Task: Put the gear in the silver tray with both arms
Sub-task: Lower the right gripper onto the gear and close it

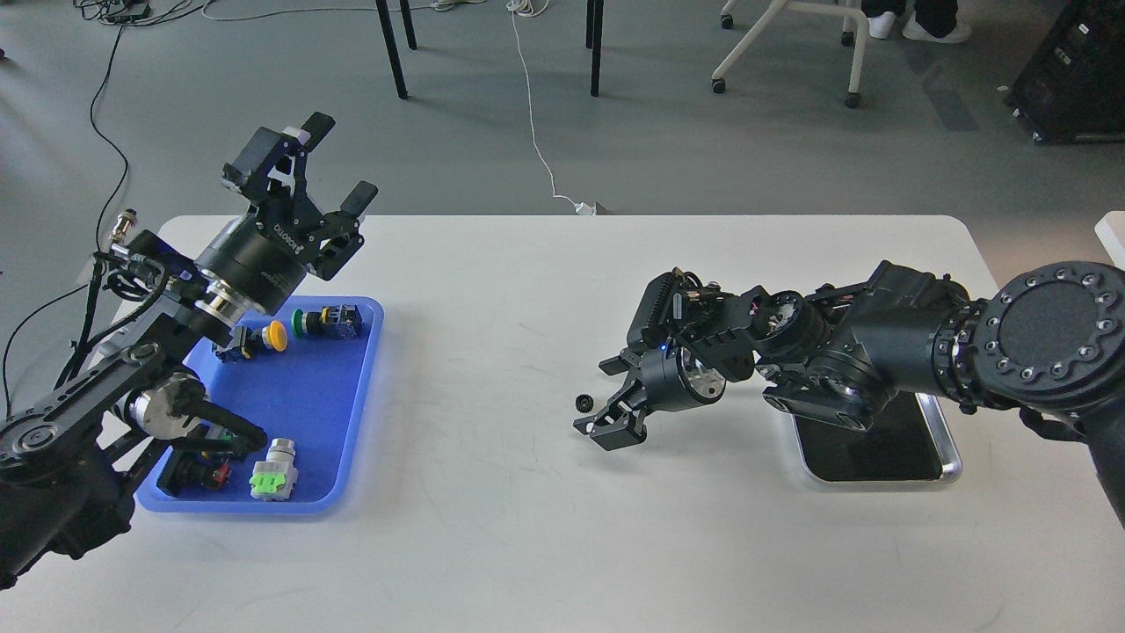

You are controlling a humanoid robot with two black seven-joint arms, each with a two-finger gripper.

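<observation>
A small black gear (582,403) lies on the white table, just left of my right gripper (598,397). That gripper is open, its two fingers pointing left, one above and one below the gear's level, and it holds nothing. The silver tray (945,457) sits at the right, mostly hidden under my right arm; its dark mirror-like bottom looks empty where it shows. My left gripper (338,167) is raised above the back left of the table, open and empty, fingers pointing up and away.
A blue plastic tray (308,413) at the left holds several push buttons and switches, yellow, green and red. My left arm hangs over its left side. Chair and table legs stand on the floor beyond the table's far edge.
</observation>
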